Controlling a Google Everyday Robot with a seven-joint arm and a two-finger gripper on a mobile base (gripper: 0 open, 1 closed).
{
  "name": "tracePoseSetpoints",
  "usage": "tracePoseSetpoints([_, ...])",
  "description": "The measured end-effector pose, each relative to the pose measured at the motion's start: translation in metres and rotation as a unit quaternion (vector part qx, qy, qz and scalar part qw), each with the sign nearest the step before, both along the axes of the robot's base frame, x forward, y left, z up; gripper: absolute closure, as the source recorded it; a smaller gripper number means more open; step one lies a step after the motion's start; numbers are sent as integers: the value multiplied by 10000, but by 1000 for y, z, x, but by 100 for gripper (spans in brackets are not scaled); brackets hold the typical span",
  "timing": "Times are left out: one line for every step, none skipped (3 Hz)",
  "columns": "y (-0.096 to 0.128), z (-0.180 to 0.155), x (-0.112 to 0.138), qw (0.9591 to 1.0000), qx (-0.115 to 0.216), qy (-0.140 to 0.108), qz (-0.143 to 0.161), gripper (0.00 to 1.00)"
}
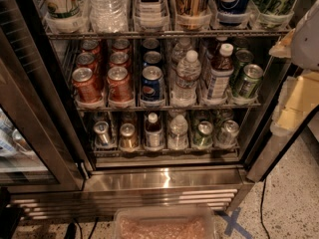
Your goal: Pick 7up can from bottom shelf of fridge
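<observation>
Fridge (164, 179) stocked: green 7up can (203, 134) stands at front of bottom shelf (164, 152), between water bottle (178, 131) and silver can (228, 132). Likely light, thin-walled, slick; best taken round mid-body, gently. Gripper (294, 106) at right edge, well apart; fully open.
</observation>
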State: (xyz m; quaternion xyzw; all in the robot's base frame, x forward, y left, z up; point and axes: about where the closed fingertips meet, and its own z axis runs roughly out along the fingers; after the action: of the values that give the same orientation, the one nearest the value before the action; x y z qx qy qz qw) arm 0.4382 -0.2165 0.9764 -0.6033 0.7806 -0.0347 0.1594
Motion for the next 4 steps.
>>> tracePoseSetpoints([0, 0, 0, 10000, 0, -1, 0, 0])
tracePoseSetpoints([-3, -15, 1, 10000, 31, -51, 2, 0])
tracePoseSetpoints([-5, -67, -11, 9996, 283, -21, 30, 0])
tracePoseSetpoints([-12, -130, -32, 9985, 532, -6, 134, 0])
